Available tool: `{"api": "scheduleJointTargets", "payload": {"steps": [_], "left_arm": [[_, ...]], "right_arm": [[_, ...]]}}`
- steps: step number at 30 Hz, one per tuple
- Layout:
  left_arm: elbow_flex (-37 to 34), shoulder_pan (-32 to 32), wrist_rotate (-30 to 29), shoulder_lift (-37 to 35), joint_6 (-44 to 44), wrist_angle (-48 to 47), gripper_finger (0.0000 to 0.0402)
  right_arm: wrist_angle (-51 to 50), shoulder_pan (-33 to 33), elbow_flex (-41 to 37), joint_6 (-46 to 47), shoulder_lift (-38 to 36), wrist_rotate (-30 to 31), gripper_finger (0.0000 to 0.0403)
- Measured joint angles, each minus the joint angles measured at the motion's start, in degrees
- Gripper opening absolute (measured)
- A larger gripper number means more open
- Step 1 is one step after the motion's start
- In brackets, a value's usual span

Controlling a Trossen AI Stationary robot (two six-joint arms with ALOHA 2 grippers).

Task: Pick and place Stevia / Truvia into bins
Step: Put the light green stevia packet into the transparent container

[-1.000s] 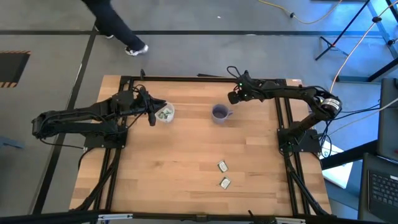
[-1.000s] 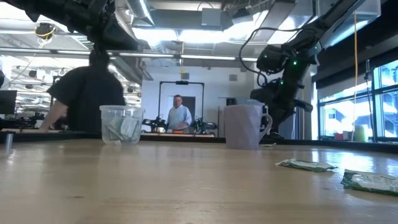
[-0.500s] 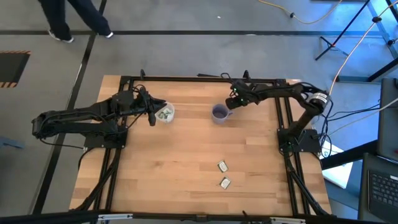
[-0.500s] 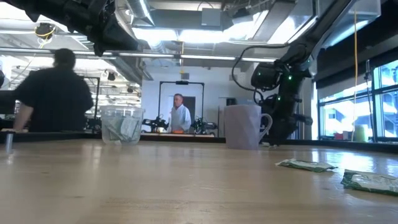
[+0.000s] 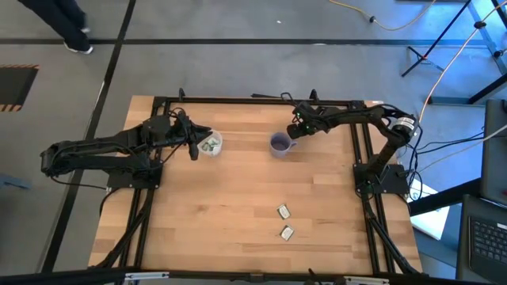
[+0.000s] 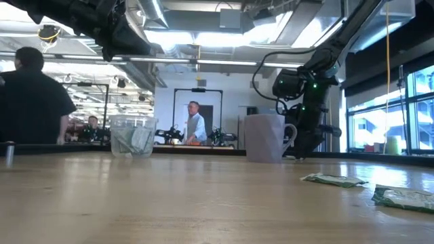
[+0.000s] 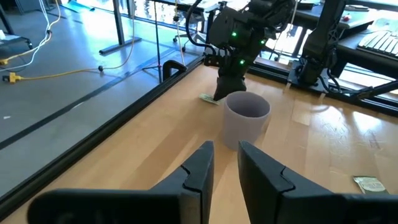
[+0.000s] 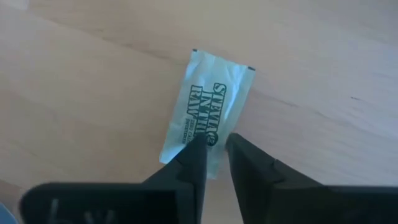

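Note:
A green-and-white Stevia packet (image 8: 205, 115) lies flat on the wood just beyond the purple-grey mug (image 5: 279, 143), toward the table's far edge. My right gripper (image 8: 217, 148) points down over this packet's near end with a narrow gap between its fingers. Two more packets (image 5: 283, 210) (image 5: 287, 232) lie nearer the table's near edge. The clear cup (image 5: 210, 145) holds packets and stands upright. My left gripper (image 5: 193, 147) waits beside it, on its left, slightly open. My right gripper comes at the packet from above, pointing down. One fingertip (image 8: 196, 152) overlaps the packet's end (image 8: 186, 146) in the wrist view. Whether it touches the paper, I cannot tell. The packet lies flat on the table.
The mug (image 7: 245, 118) stands close to the right gripper, on its left. Black frame rails (image 5: 238, 100) run along the table's far edge and both sides. People move in the room beyond the table (image 6: 30, 95).
My right gripper has come down from a raised spot toward the table, shifting a little toward the mug, and has kept still for the last half second. A person has walked past beyond the table's far edge.

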Motion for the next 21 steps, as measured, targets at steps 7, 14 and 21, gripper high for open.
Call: {"api": "scheduleJointTargets", "payload": {"steps": [7,14,21], "left_arm": [[0.0,0.01,-0.02,0.0,0.0,-0.01,0.007],[0.0,0.01,-0.02,-0.01,0.01,-0.19,0.0066],[0.0,0.0,-0.02,0.0,0.04,-0.23,0.007]], "right_arm": [[-0.44,0.0,-0.06,-2.8,0.02,0.14,0.0019],[-1.23,0.09,-0.13,-5.33,-0.05,2.43,0.0003],[-3.98,-0.02,0.51,-7.69,-4.01,2.72,0.0002]]}}
